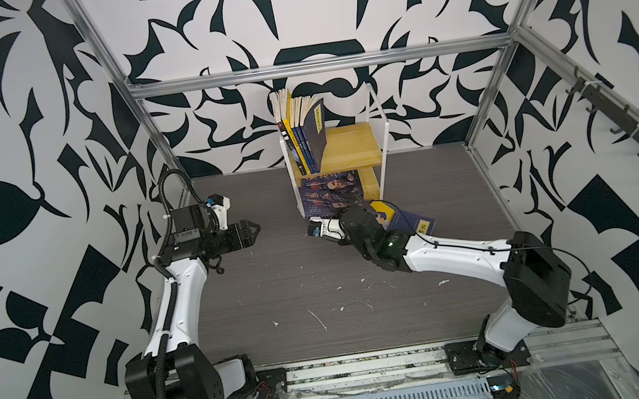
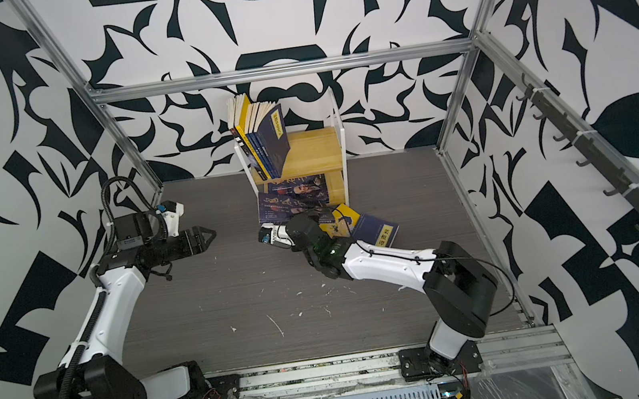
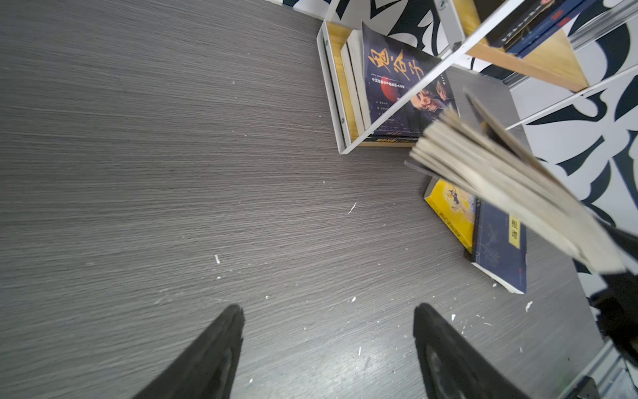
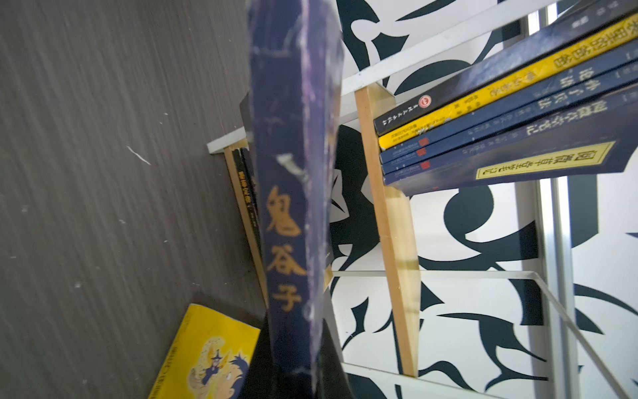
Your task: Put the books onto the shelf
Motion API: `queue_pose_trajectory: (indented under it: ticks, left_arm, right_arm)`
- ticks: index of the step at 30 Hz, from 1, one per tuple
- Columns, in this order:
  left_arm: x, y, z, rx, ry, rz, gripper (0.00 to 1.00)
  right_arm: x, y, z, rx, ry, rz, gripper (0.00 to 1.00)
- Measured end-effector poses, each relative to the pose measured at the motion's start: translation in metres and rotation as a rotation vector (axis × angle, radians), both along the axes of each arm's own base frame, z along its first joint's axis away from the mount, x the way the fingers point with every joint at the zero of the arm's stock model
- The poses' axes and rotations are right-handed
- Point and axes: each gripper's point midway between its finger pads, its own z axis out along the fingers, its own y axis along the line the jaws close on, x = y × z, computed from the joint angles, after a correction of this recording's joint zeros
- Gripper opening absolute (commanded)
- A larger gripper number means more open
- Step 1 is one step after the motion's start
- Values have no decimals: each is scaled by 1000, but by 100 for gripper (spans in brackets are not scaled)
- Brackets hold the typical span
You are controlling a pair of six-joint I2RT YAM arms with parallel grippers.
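Note:
The shelf (image 1: 352, 141) stands at the back centre, with several books (image 1: 303, 135) upright at the left of its upper tier. A navy book with a portrait (image 3: 397, 86) leans in the lower tier. My right gripper (image 4: 293, 362) is shut on a navy calligraphy book (image 4: 286, 207), held tilted by its spine at the front of the lower tier (image 1: 326, 201). To its right, a yellow book (image 1: 388, 210) and a navy book with a yellow strip (image 1: 417, 225) lie flat on the table. My left gripper (image 1: 255, 231) hovers open and empty over the table's left side (image 3: 328, 307).
Aluminium frame posts (image 1: 150, 118) stand at the back corners of the grey table (image 1: 299, 278). A rail of dark hooks (image 1: 635, 129) runs along the right wall. Both arm bases sit on a metal rail (image 1: 365, 366) at the front edge.

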Motion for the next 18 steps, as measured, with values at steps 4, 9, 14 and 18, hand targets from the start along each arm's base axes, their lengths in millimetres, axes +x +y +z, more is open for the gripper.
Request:
queue_pose_trajectory:
  ticks: [4, 9, 14, 18]
  left_arm:
    - [-1, 0, 1, 3, -3, -4, 89]
    - [-2, -1, 1, -1, -3, -4, 95]
    - [-2, -1, 2, -2, -3, -4, 97]
    - [-2, 0, 2, -2, -3, -1, 98]
  right_arm:
    - [15, 3, -6, -84, -25, 1, 0]
    - [30, 5, -10, -156, -56, 9, 0]
    - [48, 3, -13, -177, -74, -2, 0]
    - [61, -6, -17, -185, -78, -26, 0]
